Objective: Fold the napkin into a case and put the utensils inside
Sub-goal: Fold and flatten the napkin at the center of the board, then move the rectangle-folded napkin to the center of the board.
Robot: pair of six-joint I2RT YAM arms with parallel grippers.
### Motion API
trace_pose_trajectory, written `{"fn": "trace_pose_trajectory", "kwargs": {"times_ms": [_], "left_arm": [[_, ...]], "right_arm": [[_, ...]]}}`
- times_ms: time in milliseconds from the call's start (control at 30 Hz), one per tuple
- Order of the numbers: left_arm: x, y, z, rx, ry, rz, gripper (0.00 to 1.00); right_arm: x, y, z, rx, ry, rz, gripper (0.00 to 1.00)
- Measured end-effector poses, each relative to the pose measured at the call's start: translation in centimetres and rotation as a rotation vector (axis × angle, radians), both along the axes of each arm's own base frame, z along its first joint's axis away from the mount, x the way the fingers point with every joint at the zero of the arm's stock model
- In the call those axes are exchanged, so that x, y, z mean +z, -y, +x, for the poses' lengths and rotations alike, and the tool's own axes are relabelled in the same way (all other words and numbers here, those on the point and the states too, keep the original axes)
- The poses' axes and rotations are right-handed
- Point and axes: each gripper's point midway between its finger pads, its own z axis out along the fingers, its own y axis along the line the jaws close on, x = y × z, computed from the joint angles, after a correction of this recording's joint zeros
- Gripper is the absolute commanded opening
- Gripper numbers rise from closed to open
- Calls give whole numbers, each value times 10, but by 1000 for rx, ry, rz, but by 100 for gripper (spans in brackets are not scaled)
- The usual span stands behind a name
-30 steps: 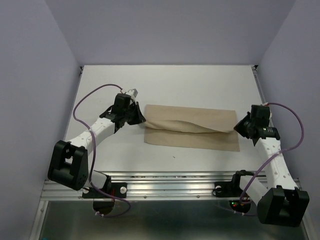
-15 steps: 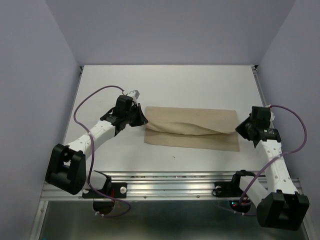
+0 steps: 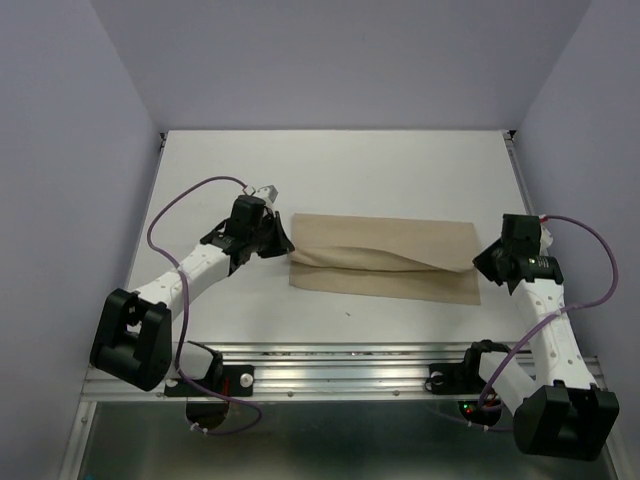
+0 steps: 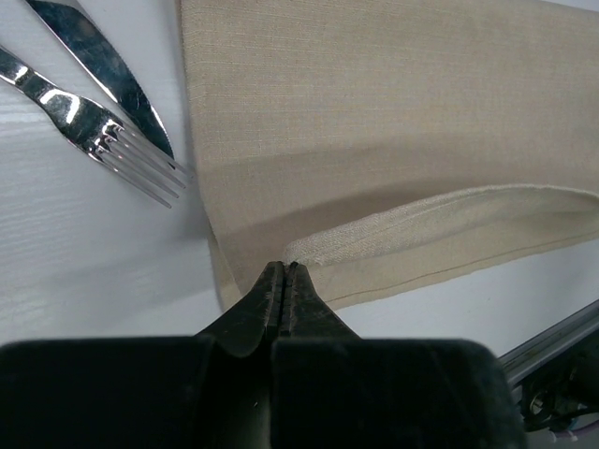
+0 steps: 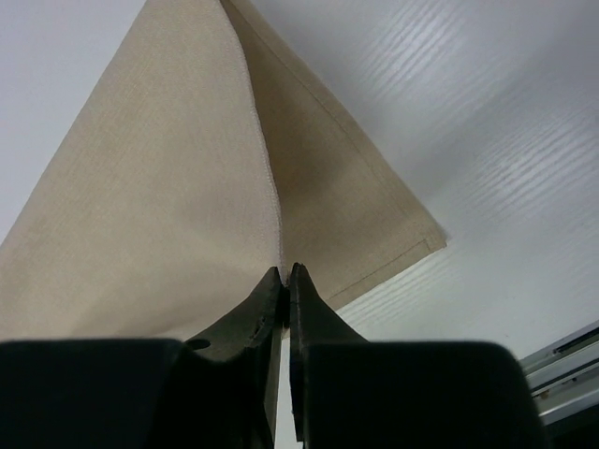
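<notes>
Folding is in hand: the napkin [image 3: 385, 258] lies as a long strip mid-frame, its upper layer clamped at either end by the left claw [image 3: 286, 244] and right claw [image 3: 477, 262]. Next, likely: lay that flap flat, then fetch the fork [image 4: 94, 138] and knife [image 4: 98, 61], upper left in the left wrist view. No readable writing.
</notes>
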Motion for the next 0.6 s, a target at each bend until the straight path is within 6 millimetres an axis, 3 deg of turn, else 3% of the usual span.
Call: {"fn": "trace_pose_trajectory", "kwargs": {"times_ms": [33,133,167,267,433,600], "left_arm": [[-1,0,-1,0,-2,0,0],[-4,0,-4,-1,-20,-2,33],[-5,0,-7,-1,-33,-3,53],[-9,-2,-13,-8,-61,7,81],[6,-6,-19,-9,-47,14,81],[36,1,2,-7,27,-4,71]], "right_arm": [[-1,0,-1,-7,-5,5,35],[-2,-1,-3,-33,-5,21,58],[-3,-1,-5,-38,-7,24,62],[-2,-1,-7,-55,-3,31,63],[-1,2,-5,-57,-4,14,59],[4,-2,10,-1,19,17,54]]}}
